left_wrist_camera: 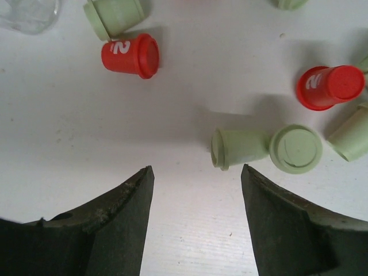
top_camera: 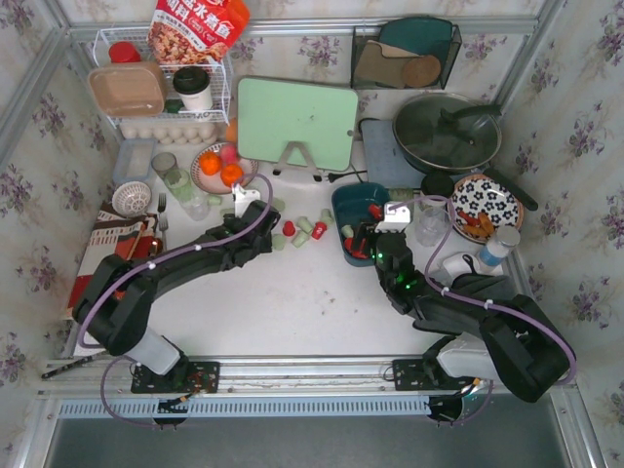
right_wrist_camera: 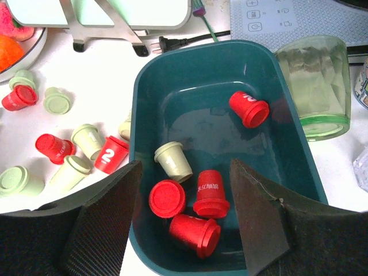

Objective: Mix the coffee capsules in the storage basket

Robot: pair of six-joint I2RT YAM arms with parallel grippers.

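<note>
The dark teal storage basket (top_camera: pixel 343 195) (right_wrist_camera: pixel 138 92) stands right of centre. It holds several red coffee capsules (right_wrist_camera: pixel 210 192) and one pale green capsule (right_wrist_camera: pixel 172 160). More red and mint capsules (top_camera: pixel 302 234) lie loose on the white table to its left. My right gripper (top_camera: pixel 369 244) (right_wrist_camera: pixel 185 162) hangs open over the basket's near end, with nothing between its fingers. My left gripper (top_camera: pixel 265 224) (left_wrist_camera: pixel 197 168) is open just short of the loose capsules. A mint capsule on its side (left_wrist_camera: pixel 238 148) lies just ahead of its right finger, and a red one (left_wrist_camera: pixel 131 55) lies farther off.
A green glass (right_wrist_camera: pixel 315 86) stands right of the basket and a clear glass (top_camera: pixel 429 226) is near my right wrist. Behind are a mint cutting board (top_camera: pixel 295 122), a plate of oranges (top_camera: pixel 222 168), a lidded pan (top_camera: pixel 447 132), a patterned plate (top_camera: pixel 485 207) and a wire rack (top_camera: pixel 161 88).
</note>
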